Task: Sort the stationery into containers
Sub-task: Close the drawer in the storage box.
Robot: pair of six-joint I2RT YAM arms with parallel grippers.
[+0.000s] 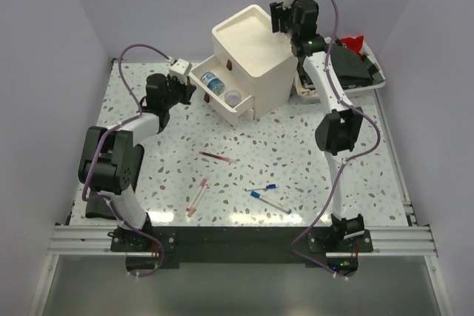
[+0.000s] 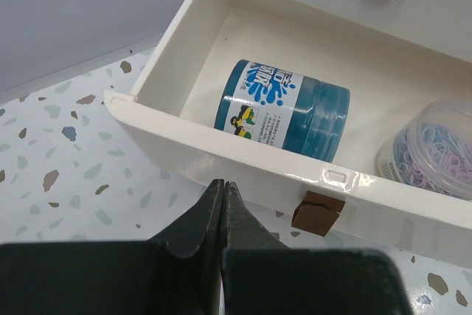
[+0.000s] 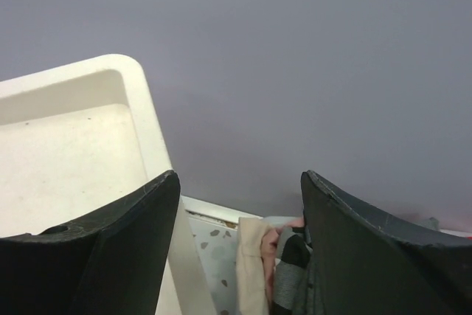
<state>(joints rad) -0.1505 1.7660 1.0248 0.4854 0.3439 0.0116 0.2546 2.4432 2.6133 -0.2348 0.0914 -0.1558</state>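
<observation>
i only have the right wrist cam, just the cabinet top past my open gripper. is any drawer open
observer: Yes, one drawer of the cream-white cube cabinet is pulled out on the left arm's side, with a closed drawer above it.
operator: anything in it
observer: A blue cylindrical jar with a printed label, lying on its side, and a clear round tub of small coloured bands.
operator: whats left on the table
observer: A maroon pen, a pink pen and a white pen with a blue cap lie loose on the speckled tabletop.
</observation>
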